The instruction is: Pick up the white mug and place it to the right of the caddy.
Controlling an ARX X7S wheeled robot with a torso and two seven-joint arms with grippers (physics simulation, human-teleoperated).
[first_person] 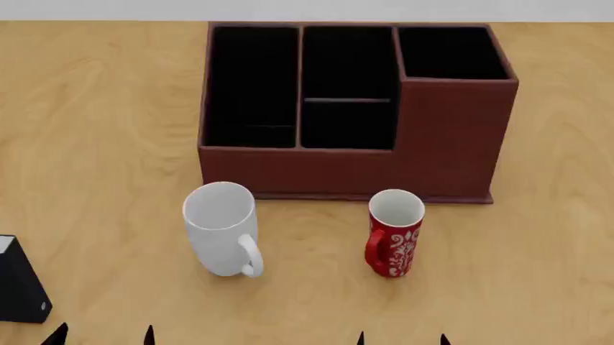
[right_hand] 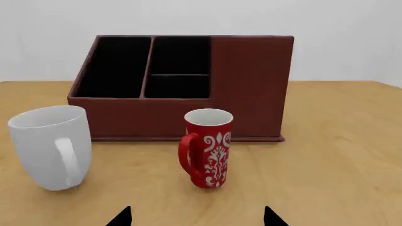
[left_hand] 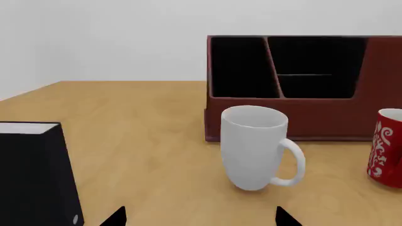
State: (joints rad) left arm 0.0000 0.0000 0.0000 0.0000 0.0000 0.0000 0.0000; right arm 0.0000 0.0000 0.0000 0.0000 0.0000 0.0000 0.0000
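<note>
Standing upright on the table (first_person: 96,108), the white mug (first_person: 221,226) sits just in front of the caddy (first_person: 350,115), near its left front corner, with the loop handle turned back toward the robot. That handle angle matters: it faces the arms, so a grasp from the near side meets the loop first. Beside it, well apart, the red mug (first_person: 393,232) stands before the caddy's middle, between the white mug and the free patch of table to the caddy's right where the mug must end up. So the carry will likely need to lift over or swing around that red one.

Left pincer (left_hand: 199,217) is spread wide, only its two dark tips peeking in low, lined up roughly on the white mug and not touching it. Right pincer (right_hand: 196,216) is likewise wide and holding nothing, pointed more at the red mug. A small black box (first_person: 19,284) sits off to the left, close to the left arm's approach lane. Nothing grasped yet; the reach looks like the step in hand.
</note>
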